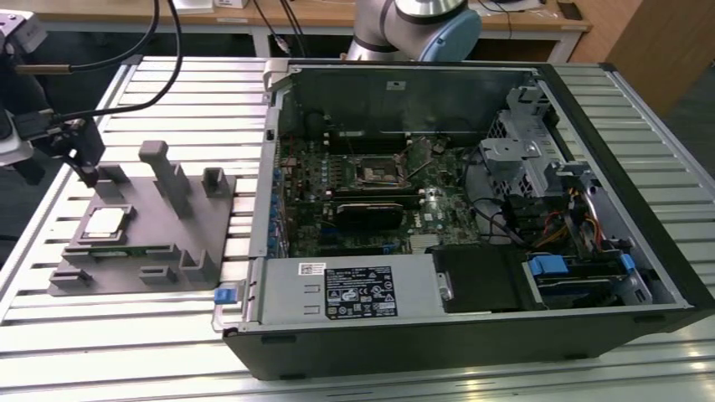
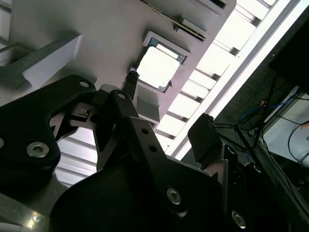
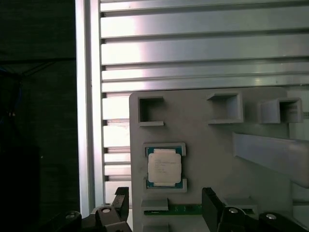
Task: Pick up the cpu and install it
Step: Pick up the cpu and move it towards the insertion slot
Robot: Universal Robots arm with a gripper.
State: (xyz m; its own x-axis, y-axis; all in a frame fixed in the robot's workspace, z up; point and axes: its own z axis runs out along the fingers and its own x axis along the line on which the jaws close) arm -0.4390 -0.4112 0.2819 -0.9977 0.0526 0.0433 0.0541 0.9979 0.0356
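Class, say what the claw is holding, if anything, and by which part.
Nothing is held. The claw is open, its fingers apart and empty, while the cpu lies in its recess on the grey tray.

Black tool [image 2: 168,96], fingers spread apart and holding nothing, poised over the grey tray [image 2: 96,29]. The cpu [image 2: 157,67] lies flat in a framed tray recess, well clear of the fingertips. Slatted metal tabletop [image 2: 231,34] borders the tray.
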